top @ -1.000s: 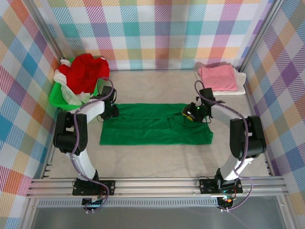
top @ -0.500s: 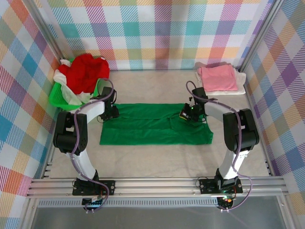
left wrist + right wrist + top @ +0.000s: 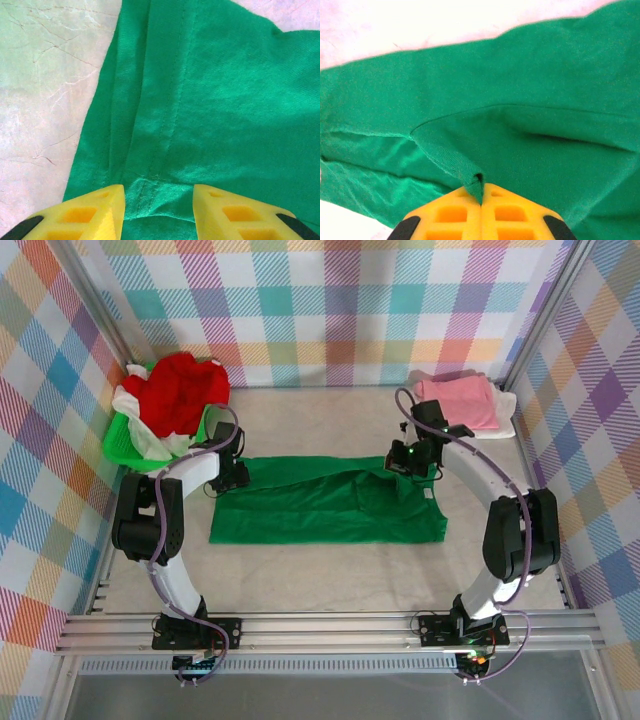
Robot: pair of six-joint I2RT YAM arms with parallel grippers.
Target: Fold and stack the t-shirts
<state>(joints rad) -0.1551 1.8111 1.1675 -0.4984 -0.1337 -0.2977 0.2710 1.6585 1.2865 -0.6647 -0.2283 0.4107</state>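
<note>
A bright green t-shirt (image 3: 320, 508) lies spread across the middle of the table. My right gripper (image 3: 405, 458) hovers over its right end, shut on the ribbed neck edge, which rises in a small peak between the fingertips (image 3: 481, 192). Green cloth (image 3: 520, 100) slopes away below it. My left gripper (image 3: 232, 480) rests on the shirt's far left corner. In the left wrist view its yellow fingers (image 3: 100, 210) stand apart, and a puckered strip of seam (image 3: 157, 192) lies between them, not pinched. Red (image 3: 180, 390) and white (image 3: 130, 402) t-shirts are heaped at the far left. A folded pink t-shirt (image 3: 457, 403) lies at the far right.
The heaped shirts fill a lime-green basket (image 3: 122, 445) by the left wall. The pink shirt lies on a folded white one (image 3: 505, 426) in the far right corner. Bare table (image 3: 330, 570) stretches in front of the green shirt. Plaid walls close three sides.
My right gripper has shut on the green shirt's neck edge and moved toward the far side, lifting that cloth. The left arm has not moved.
</note>
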